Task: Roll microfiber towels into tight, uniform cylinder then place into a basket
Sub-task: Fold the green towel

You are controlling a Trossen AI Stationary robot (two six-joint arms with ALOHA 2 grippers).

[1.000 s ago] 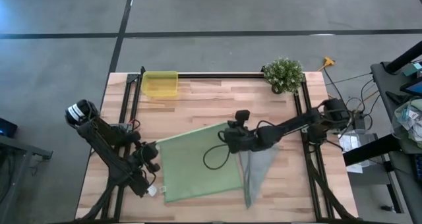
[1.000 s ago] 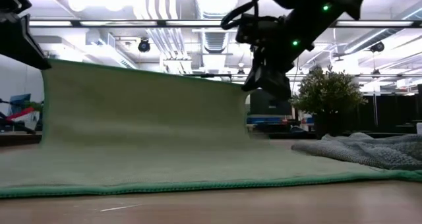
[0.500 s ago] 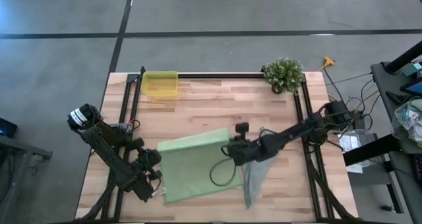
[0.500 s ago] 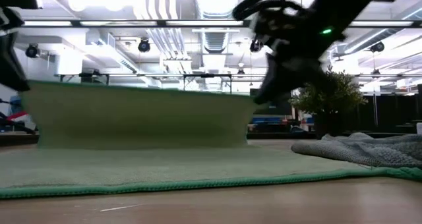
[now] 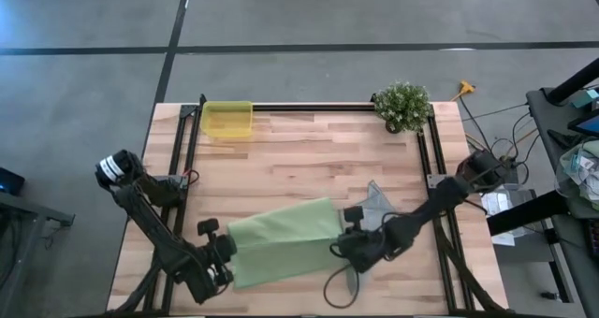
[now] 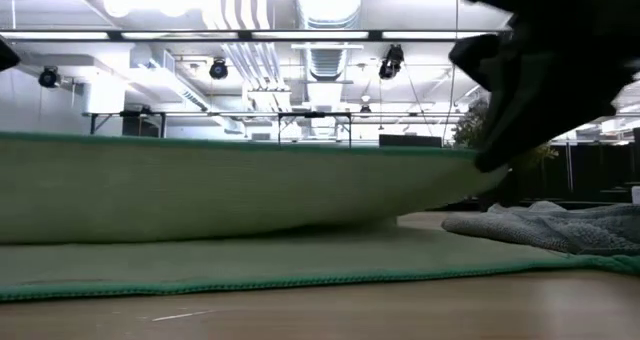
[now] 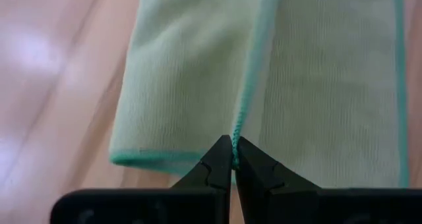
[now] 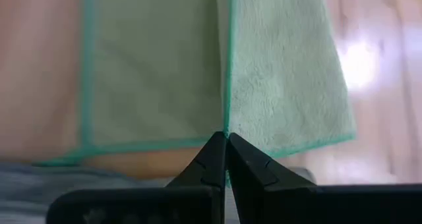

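The light green towel point(image 5: 281, 238) lies near the table's front edge, its far part raised and doubled over its near part point(image 6: 230, 190). My left gripper point(image 5: 227, 252) is shut on the towel's left end. My right gripper point(image 5: 348, 246) is shut on its right end and shows dark in the low view point(image 6: 490, 160). The grey-blue towel point(image 5: 372, 204) lies crumpled on the table under and beside my right arm. The yellow basket point(image 5: 227, 119) stands at the far left. My left gripper pinches the green towel's hemmed edge point(image 7: 236, 128) between its two fingertips, at the left end of the raised edge. The held layer is off the table and arches over the lower layer, which lies flat. My right gripper pinches the hemmed edge point(image 8: 226, 122) between its two fingertips, at the right end of the raised edge. The edge runs nearly level between the two grippers point(image 6: 300, 145), and the near part lies on the table.
A potted plant point(image 5: 402, 105) stands at the far right corner. Black rails point(image 5: 309, 106) frame the table's far, left and right sides. Bare wood point(image 5: 309, 159) lies between the basket and the towels.
Both grippers have gone toward the table's near edge and down, still shut on the green towel's far edge. That edge has come over the towel's near part, which stayed on the table, so the towel now lies doubled over and shows narrower from above.
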